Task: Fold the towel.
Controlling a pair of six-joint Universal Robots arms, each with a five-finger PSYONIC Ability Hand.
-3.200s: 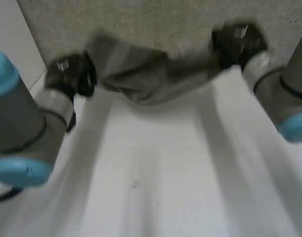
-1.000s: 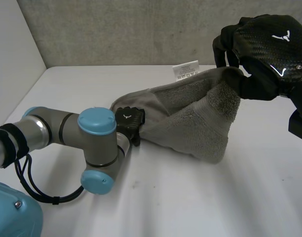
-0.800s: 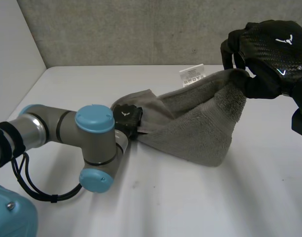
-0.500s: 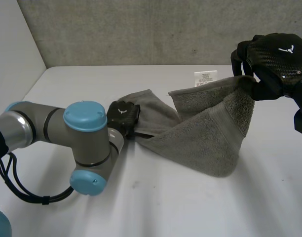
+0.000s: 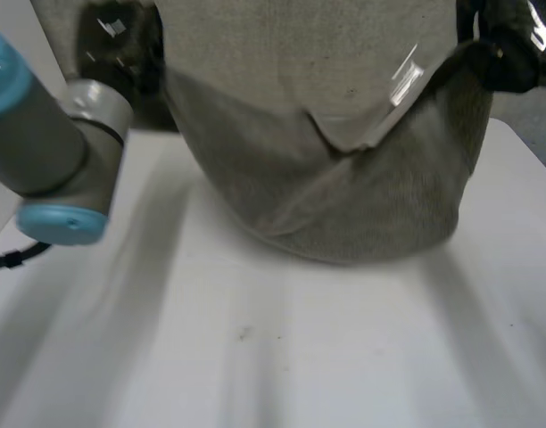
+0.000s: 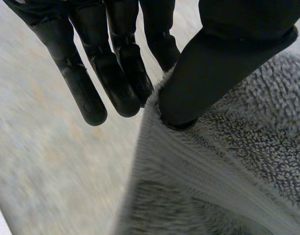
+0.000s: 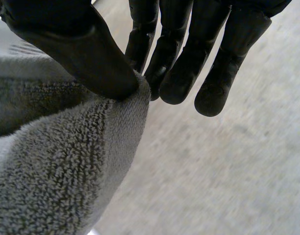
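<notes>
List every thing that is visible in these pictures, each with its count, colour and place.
table: one, white, below everything else
towel: one, grey, held up, hanging above the table
label: one, white, on the towel's upper part
left arm: one, grey with a light-blue cap, beside the towel
left hand: one, black, thumb and fingers pinching the towel's edge
right hand: one, black, thumb and fingers pinching the towel's edge

The towel (image 5: 362,205) is plain grey with a white label (image 5: 405,78). The left hand (image 6: 108,68) and right hand (image 7: 189,54) are black.
</notes>
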